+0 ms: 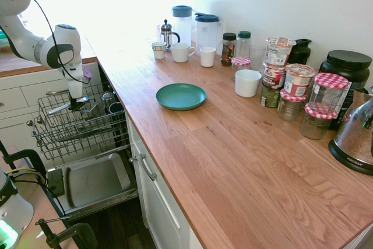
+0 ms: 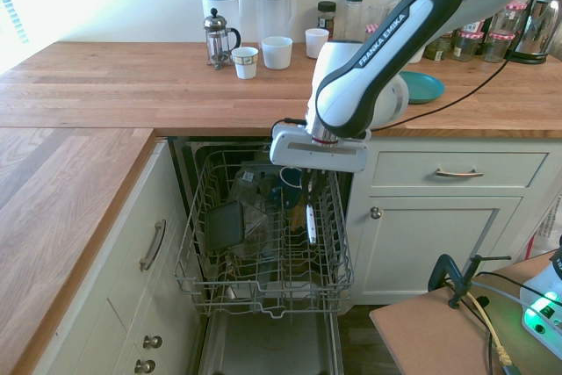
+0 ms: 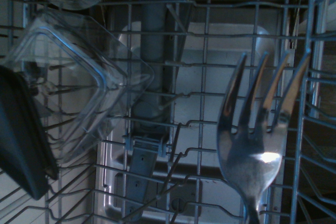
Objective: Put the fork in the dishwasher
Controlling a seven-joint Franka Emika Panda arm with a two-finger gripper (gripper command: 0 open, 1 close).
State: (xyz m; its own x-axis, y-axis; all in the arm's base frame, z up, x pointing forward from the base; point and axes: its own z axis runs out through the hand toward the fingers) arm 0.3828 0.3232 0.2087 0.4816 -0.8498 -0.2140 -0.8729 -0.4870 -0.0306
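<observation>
The fork (image 2: 311, 215) is a slim shiny metal one, and it lies roughly level in my gripper (image 2: 309, 185), which is shut on its handle. Its tines point toward the back of the dishwasher's grey wire rack (image 2: 263, 261), near the rack's right side. In the wrist view the fork's head (image 3: 256, 153) shows close up over the rack wires. The first exterior view shows my gripper (image 1: 77, 105) low over the pulled-out rack (image 1: 76, 129), with the open grey door panel (image 1: 96, 180) below it.
A clear plastic container (image 3: 68, 87) and a black item (image 2: 224, 224) sit in the rack's left half. On the wooden counter stand a teal plate (image 1: 180, 96), cups, jugs and jars. White drawers with handles (image 2: 458, 172) flank the dishwasher.
</observation>
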